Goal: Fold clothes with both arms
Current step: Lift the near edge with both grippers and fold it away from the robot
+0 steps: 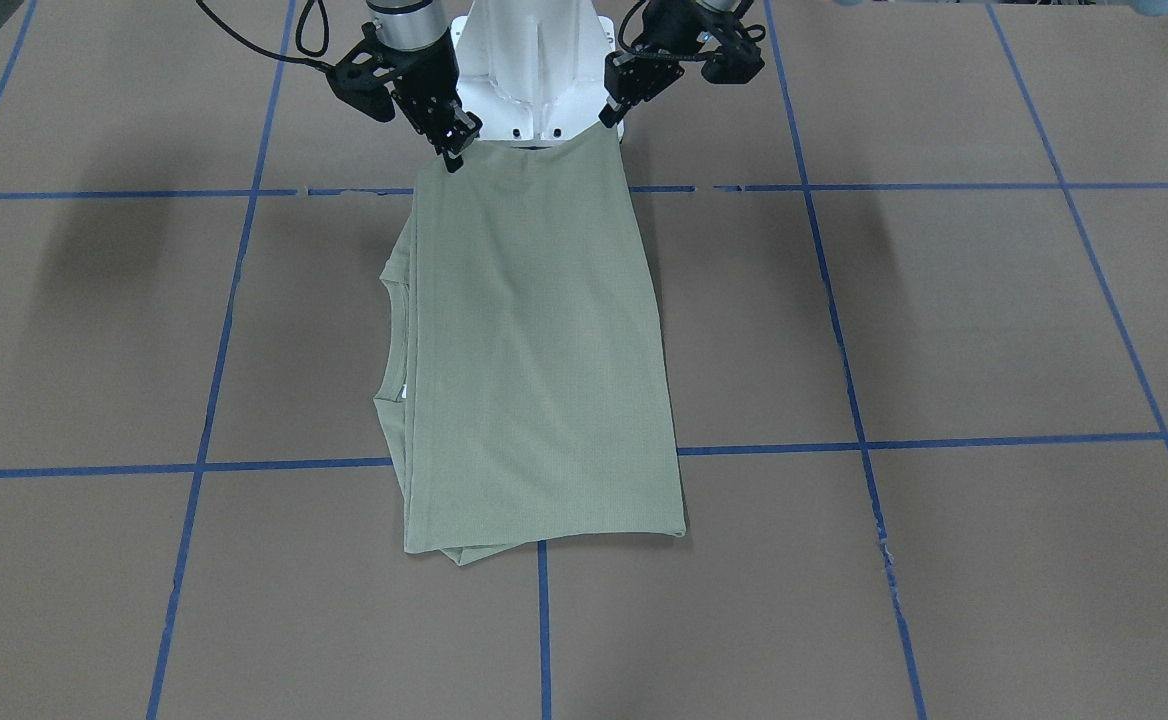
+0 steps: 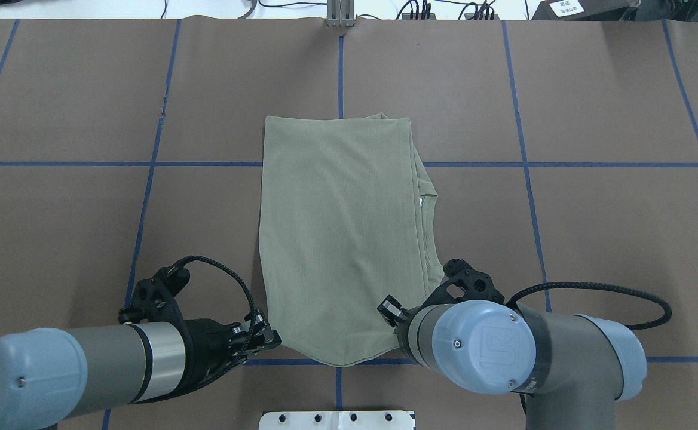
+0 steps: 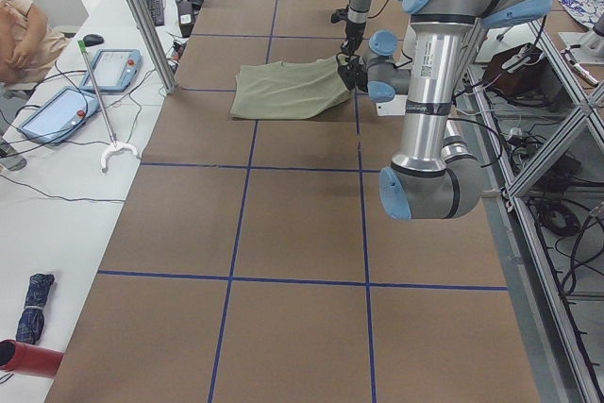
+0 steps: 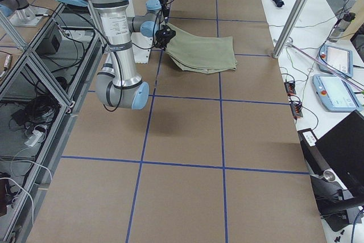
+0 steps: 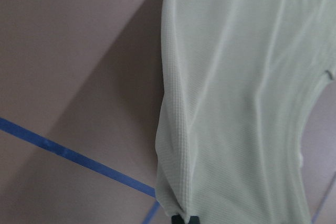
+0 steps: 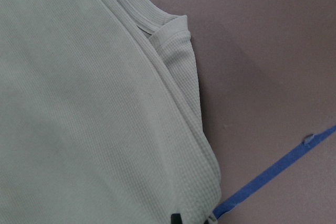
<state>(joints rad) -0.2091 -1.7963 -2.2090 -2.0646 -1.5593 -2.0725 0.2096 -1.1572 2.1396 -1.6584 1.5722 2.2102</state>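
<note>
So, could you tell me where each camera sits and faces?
Front: across the table, facing the base; left gripper, right gripper, shirt.
Overhead: behind the shoulders, looking down; left arm, right arm.
Left side: table's left end; left arm nearest.
Right side: right end; right arm nearest.
Left wrist: onto shirt; fingertips only.
Right wrist: shirt's collar; fingertips only.
Shared: all show the shirt.

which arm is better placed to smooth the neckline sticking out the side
Likely right. The neckline of the sage-green knit shirt juts out on the robot's right, ahead of the right claw; the left claw grips the opposite corner.
</note>
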